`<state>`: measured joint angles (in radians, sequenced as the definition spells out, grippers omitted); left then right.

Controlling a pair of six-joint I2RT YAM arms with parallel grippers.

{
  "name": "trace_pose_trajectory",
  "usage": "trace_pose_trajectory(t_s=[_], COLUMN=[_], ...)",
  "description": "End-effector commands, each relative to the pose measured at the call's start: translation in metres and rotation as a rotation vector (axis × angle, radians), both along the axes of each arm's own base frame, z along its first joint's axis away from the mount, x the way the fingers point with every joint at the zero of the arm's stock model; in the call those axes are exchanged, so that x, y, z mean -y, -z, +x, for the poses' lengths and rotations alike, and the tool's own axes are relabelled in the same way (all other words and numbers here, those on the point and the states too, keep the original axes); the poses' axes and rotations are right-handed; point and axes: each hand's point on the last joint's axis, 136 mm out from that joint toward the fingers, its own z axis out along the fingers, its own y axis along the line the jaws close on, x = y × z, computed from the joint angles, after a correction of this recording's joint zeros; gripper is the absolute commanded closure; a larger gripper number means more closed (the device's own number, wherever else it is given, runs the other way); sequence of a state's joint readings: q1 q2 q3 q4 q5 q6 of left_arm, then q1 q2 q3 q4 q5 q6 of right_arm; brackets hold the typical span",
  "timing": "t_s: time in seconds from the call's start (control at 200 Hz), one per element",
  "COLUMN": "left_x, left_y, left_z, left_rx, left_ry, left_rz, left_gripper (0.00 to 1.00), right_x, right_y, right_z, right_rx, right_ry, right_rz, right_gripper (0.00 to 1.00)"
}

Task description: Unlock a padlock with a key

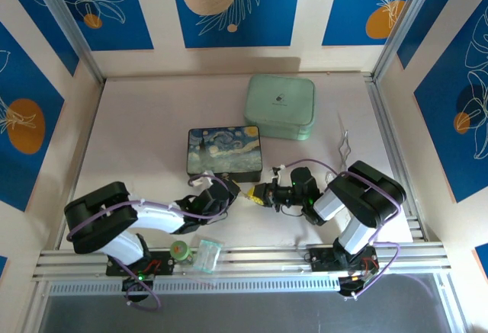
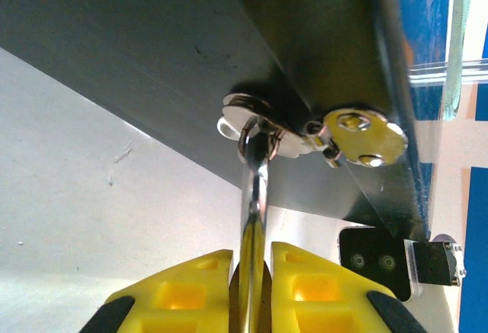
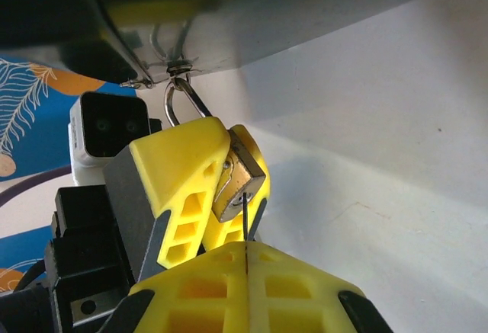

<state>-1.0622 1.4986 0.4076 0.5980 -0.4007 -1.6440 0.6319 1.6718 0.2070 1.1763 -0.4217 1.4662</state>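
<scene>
Right wrist camera looks along the right fingers [image 3: 191, 291], pressed together on the key [image 3: 246, 230], a thin dark sliver seen edge-on between the yellow pads; its tip meets the underside of the padlock [image 3: 238, 184], though how deep it sits I cannot tell; the left fingers [image 3: 179, 161] are clamped on the brass body from both sides; the shackle [image 3: 181, 100] rises from it through the latch [image 3: 179, 66] on the painted box [image 3: 305, 5].

Left wrist camera gives the other side: the left fingers stand nearly closed, with the silvery shackle running up through the slim gap between them (the brass body is hidden down between the pads) to the latch ring; a round hasp plate [image 2: 366, 136] sits just beside it on the dark box wall.

Top external camera adds the layout: both arms meet tip to tip just in front of the painted box on the tabletop [image 1: 137, 142], the padlock a yellowish speck between them; a mint-green case [image 1: 280, 107] lies beyond the box; a bent wire [image 1: 343, 146] lies off to the right; a clear tub [image 1: 207, 255] sits near the left arm's base.
</scene>
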Motion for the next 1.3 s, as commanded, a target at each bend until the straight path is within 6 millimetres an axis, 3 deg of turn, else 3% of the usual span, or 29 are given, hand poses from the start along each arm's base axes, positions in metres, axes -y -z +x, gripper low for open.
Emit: trace_pose_trajectory(t_s=[0.0,0.505,0.725,0.88,1.296], left_x=[0.009,0.019,0.01,0.015,0.016], left_y=[-0.022,-0.019,-0.014,-0.015,-0.018], left_z=[0.012,0.013,0.014,0.015,0.017], left_rx=[0.044,0.042,0.033,0.033,0.027], left_ry=[-0.019,0.002,-0.021,-0.01,-0.024], left_rz=[-0.063,-0.102,-0.07,-0.072,-0.111], left_gripper=[0.93,0.93,0.93,0.93,0.93], right_x=[-0.003,-0.011,0.001,-0.006,0.001], right_y=[-0.007,-0.007,-0.001,0.002,-0.002], right_z=[0.003,0.004,0.005,0.0,0.005], right_rx=[0.03,0.044,0.013,0.004,0.016], right_ry=[-0.003,0.0,0.041,0.029,0.082], right_rz=[0.033,0.073,0.055,0.049,0.048], right_gripper=[0.99,0.99,0.99,1.0,1.0])
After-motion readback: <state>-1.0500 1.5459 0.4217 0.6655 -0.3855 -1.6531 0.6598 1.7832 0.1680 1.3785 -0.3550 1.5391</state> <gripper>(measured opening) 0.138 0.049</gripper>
